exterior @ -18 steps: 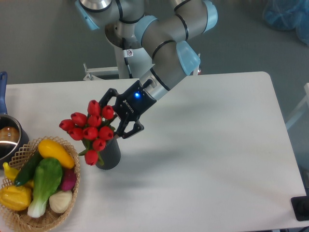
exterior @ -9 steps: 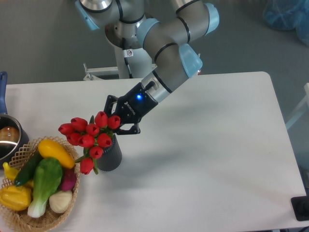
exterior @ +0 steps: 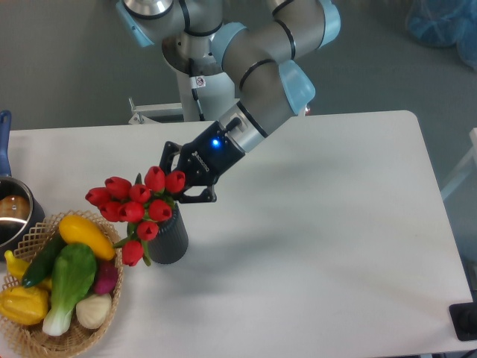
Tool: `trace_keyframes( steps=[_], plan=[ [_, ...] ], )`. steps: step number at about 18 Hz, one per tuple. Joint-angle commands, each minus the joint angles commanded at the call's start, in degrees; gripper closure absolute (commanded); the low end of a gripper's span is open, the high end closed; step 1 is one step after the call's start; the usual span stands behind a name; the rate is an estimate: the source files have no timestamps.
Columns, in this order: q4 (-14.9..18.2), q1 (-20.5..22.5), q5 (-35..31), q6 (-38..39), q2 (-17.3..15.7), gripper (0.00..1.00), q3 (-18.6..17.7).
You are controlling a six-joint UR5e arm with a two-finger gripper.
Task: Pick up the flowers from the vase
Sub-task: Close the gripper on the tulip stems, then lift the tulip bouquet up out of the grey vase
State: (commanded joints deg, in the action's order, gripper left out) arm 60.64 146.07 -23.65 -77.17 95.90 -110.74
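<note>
Since a second ago the flowers lean further to the left and sit a little higher, their red buds now spread out over the near rim of the wicker basket, and the gripper has shifted slightly up with them. Its black fingers sit close together right behind the top buds, where the stems would run, and they are clamped on the stems. A blue light glows on the wrist just above the fingers.

The bunch is tilted, not upright: the topmost buds touch the gripper, the lowest bud hangs down the left side of the vase, and a green leaf shows beside it. The vase stands upright on the white surface, directly under the gripper and just to the right of the basket. The stem ends are hidden by the buds and the vase, so whether they are clear of its mouth cannot be made out.

The basket holds a yellow squash, a green leafy vegetable and a purple one. A metal pot sits at the left edge of the surface, behind the basket.
</note>
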Motion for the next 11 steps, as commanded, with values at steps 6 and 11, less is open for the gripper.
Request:
trace_keyframes(
  steps=[6, 11],
  plan=[
    [1.8, 0.8, 3.1, 0.1, -2.6, 1.00, 0.1],
    [1.8, 2.4, 6.4, 1.7, -4.1, 1.00, 0.6]
  ],
)
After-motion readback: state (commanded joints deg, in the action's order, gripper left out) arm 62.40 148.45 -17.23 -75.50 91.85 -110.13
